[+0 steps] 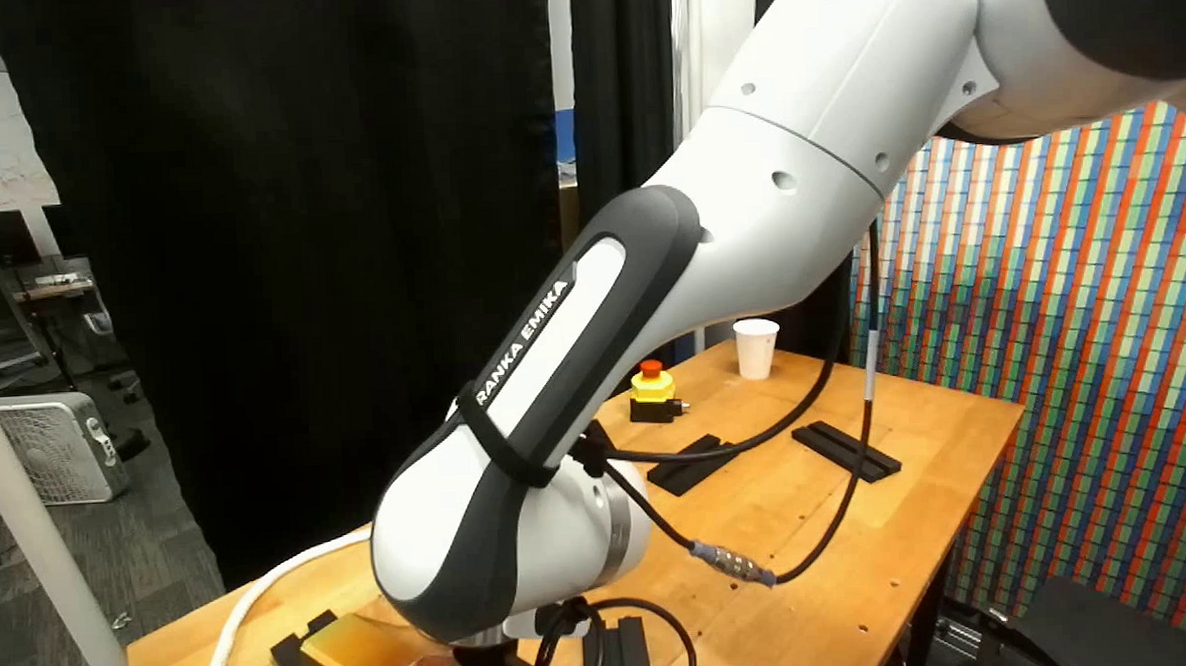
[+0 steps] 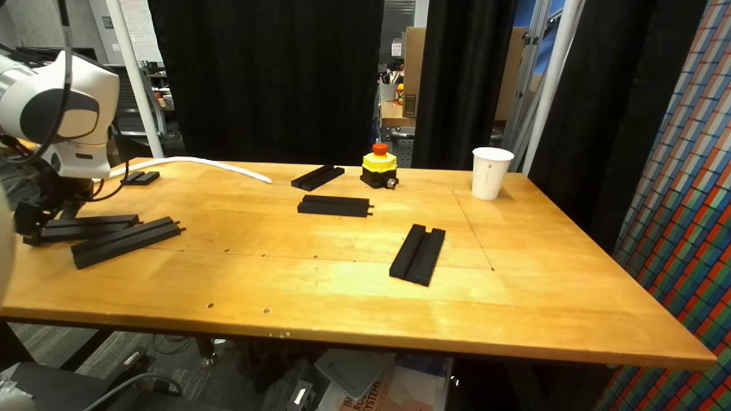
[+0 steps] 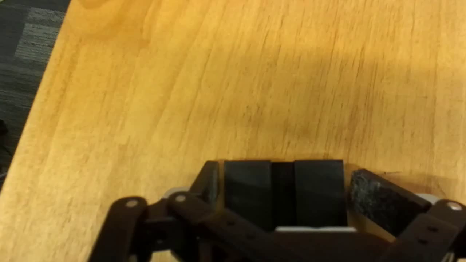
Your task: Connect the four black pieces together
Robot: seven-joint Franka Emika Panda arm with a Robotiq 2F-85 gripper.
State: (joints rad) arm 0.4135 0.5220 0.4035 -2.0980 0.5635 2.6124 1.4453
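Note:
Several flat matte-black grooved bars lie apart on the table. In an exterior view, one bar (image 2: 420, 254) lies at the right, one (image 2: 335, 206) in the middle, and one (image 2: 317, 177) farther back. Two more are at the left: one bar (image 2: 127, 242) lies slanted close beside another bar (image 2: 91, 227). Some bars show short pegs at one end. My gripper (image 2: 33, 231) is low at the left end of that last bar. In the wrist view my open gripper (image 3: 285, 191) straddles a black grooved bar (image 3: 249, 189), with a gap on each side. Its near end is hidden.
A small black block (image 2: 141, 178) and a white cable (image 2: 200, 161) lie at the back left. A red button on a yellow base (image 2: 379, 165) and a white cup (image 2: 491, 173) stand at the back. An orange box (image 1: 367, 651) is beside the gripper. Cables hang from the arm.

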